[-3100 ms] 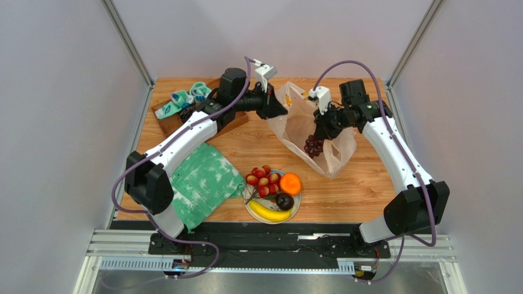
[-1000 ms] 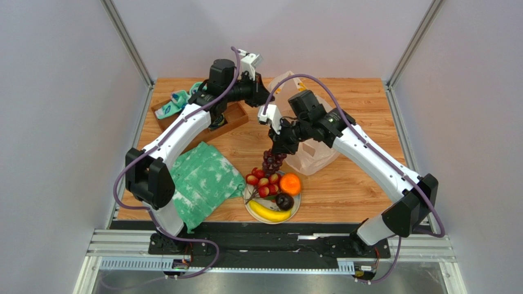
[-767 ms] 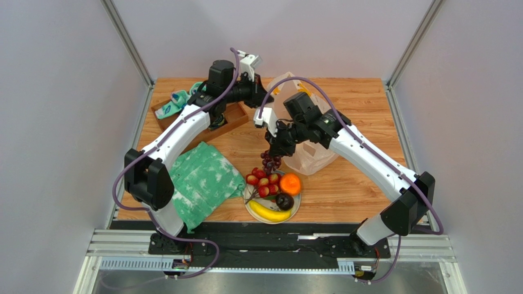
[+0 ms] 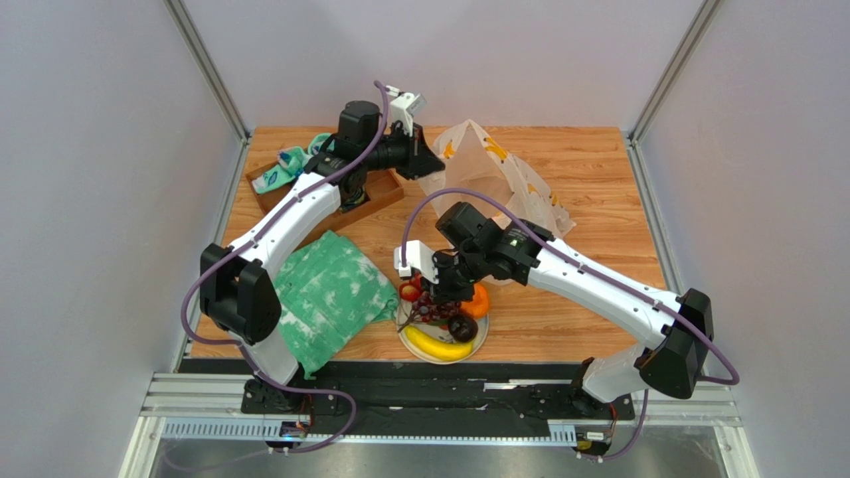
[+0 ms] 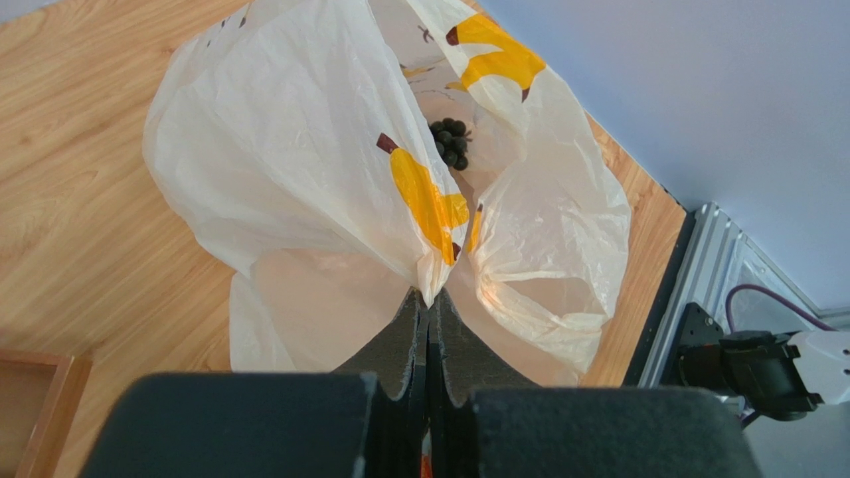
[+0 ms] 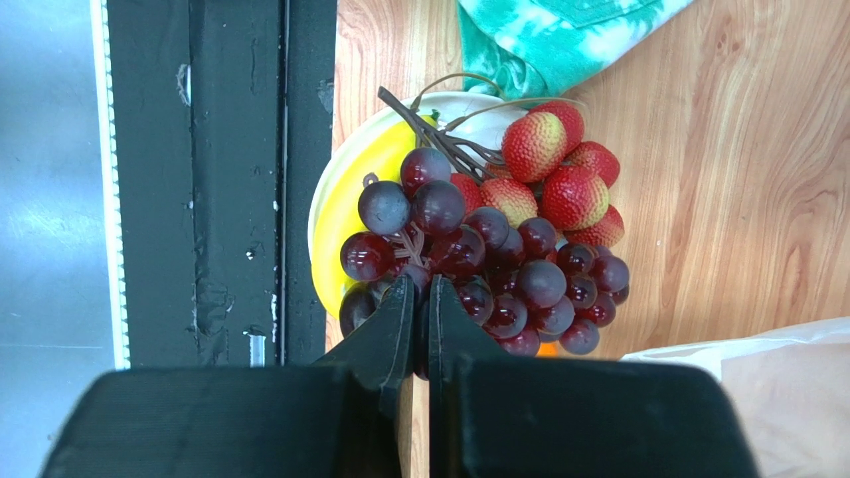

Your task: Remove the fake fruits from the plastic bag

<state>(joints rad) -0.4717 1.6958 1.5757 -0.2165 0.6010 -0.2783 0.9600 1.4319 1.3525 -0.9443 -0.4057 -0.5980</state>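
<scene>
The right gripper [image 6: 421, 291] has its two fingers pinched on the stem end of the purple grape bunch [image 6: 499, 269]. The grapes hang right over the plate [image 4: 484, 339], close above the red bumpy fruits [image 6: 559, 164]; I cannot tell if they touch yet. The banana [image 4: 436, 345], the orange [image 4: 481, 302] and the dark round fruit [image 4: 462, 327] lie on the plate too. The left gripper [image 5: 429, 299] is at the back of the table [image 4: 599, 169], with its fingers pressed together on a fold of the plastic bag [image 5: 299, 149], holding it up so the mouth is open. The job now looks like putting the grapes down. To do it well, the right gripper should go low until the bunch rests on the plate or on the other fruit, and only then let go. That way the grapes will not roll off onto the table or toward the green cloth [image 4: 334, 294]. The plate is quite full, so a soft drop near the middle is best, because a push could knock the orange off. The left gripper should hold the bag steady. A small dark clump [image 5: 451, 141] shows deep inside the bag. It may be one more fruit, but it is too small to tell, so the bag needs a good look before the job is called done.
</scene>
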